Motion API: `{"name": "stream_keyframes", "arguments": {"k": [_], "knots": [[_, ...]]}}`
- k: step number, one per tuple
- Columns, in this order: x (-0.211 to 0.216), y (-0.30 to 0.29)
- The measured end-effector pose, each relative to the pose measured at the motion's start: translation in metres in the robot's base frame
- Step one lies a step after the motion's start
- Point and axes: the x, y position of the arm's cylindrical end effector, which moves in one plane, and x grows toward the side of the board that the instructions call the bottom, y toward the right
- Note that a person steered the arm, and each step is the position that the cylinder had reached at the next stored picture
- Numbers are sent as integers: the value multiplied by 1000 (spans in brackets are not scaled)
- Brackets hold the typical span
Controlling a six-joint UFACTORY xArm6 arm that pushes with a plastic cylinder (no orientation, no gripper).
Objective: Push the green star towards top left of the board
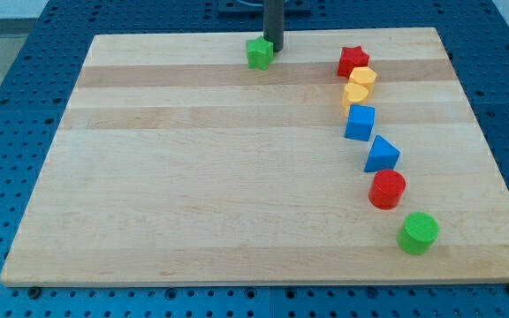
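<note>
You see the green star (259,53) sitting at about 12 o'clock on the wooden surface (219,177), close to the top edge and a little left of the middle. My tip (274,49) stands just at the star's 3 o'clock side, touching it or nearly so; you cannot tell which from this view. The tool is a plain dark rod with nothing to open or close, and it holds nothing. Well apart from the star, toward 2 o'clock, you find a red star (353,61), and from it a chain of blocks runs down the view's right side: a yellow block (364,78) just below the red star, a second yellow block (354,94) touching it, then a blue cube (360,122), a blue triangular block (381,155), a red cylinder (387,189) and, near 4 o'clock, a green cylinder (418,232). The surface rests on a blue perforated base (7,106).
</note>
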Motion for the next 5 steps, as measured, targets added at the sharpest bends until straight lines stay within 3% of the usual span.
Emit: {"name": "stream_keyframes", "arguments": {"k": [1, 3, 5], "knots": [[8, 26], [21, 16], [21, -50]]}}
